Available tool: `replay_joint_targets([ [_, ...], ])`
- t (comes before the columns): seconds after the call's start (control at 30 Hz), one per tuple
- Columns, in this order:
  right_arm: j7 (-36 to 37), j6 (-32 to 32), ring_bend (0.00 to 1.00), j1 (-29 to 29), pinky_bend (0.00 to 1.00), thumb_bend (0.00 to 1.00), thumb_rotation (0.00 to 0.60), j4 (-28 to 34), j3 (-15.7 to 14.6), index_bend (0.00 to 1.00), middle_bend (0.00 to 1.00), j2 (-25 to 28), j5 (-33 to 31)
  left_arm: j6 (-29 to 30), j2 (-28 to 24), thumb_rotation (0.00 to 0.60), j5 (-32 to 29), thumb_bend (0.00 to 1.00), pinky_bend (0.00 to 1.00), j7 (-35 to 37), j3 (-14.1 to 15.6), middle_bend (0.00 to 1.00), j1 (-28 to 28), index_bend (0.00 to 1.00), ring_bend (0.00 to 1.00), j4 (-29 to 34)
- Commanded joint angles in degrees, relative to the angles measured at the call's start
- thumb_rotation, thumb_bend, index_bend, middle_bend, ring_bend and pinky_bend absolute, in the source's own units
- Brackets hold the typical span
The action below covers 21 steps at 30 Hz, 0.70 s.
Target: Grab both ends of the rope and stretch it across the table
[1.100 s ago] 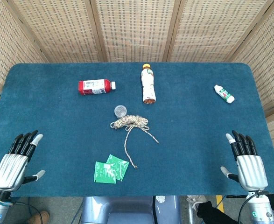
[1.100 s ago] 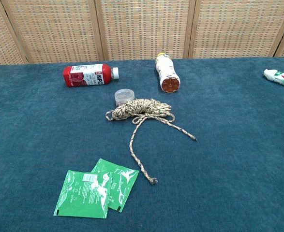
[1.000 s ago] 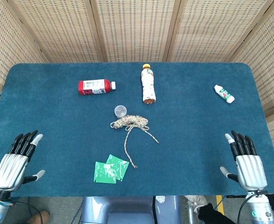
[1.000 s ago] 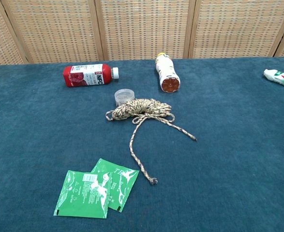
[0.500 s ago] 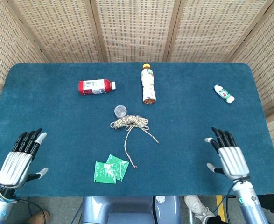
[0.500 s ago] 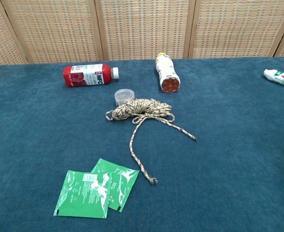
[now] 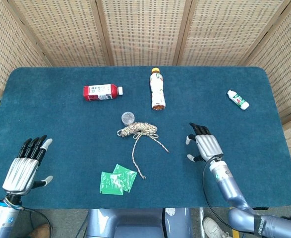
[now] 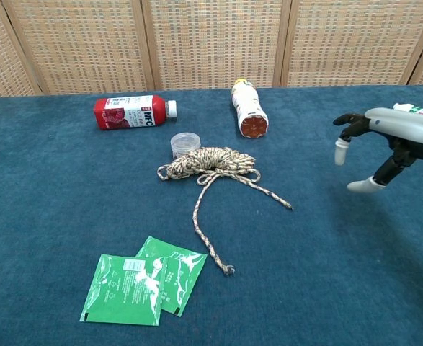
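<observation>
Right and left of the rope (image 7: 140, 132), right hand (image 7: 206, 146) and left hand (image 7: 26, 165) hover spread, empty.

head view looks steeply down; chest view sits low, nearer; both share the rope (image 7: 139, 131).

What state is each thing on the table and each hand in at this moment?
rope: bundled, two loose ends trailing, not held
left hand: open, near the table's front-left edge
right hand: open, right of the rope
red bottle: lying on its side, capped
orange-capped bottle: lying down
small clear jar: upright, beside the rope
green packets: flat, overlapping
white tube: lying down
</observation>
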<state>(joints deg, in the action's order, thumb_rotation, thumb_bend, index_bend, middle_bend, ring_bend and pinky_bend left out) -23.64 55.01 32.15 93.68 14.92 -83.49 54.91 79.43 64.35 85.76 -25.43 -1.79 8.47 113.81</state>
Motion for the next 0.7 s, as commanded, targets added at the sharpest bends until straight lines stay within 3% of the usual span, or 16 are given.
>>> replay_joint_targets([
  [0.03,-4.35,-0.29,0.00,3.60,0.00,0.31,0.600,-3.14,0.84,0.45,0.00,-4.47,-5.77,-0.66,0.45,0.600,-1.14,0.00,0.00,-0.97,-0.25,0.00,0.48,0.00,0.00,-0.14],
  [0.7,-13.20,3.51,0.00,11.91,0.00,0.33,0.600,-8.94,-0.22,0.47,0.00,-15.07,-16.25,-1.00,1.05,0.600,-3.25,0.00,0.00,-2.82,0.08,0.00,1.39,0.00,0.00,0.55],
])
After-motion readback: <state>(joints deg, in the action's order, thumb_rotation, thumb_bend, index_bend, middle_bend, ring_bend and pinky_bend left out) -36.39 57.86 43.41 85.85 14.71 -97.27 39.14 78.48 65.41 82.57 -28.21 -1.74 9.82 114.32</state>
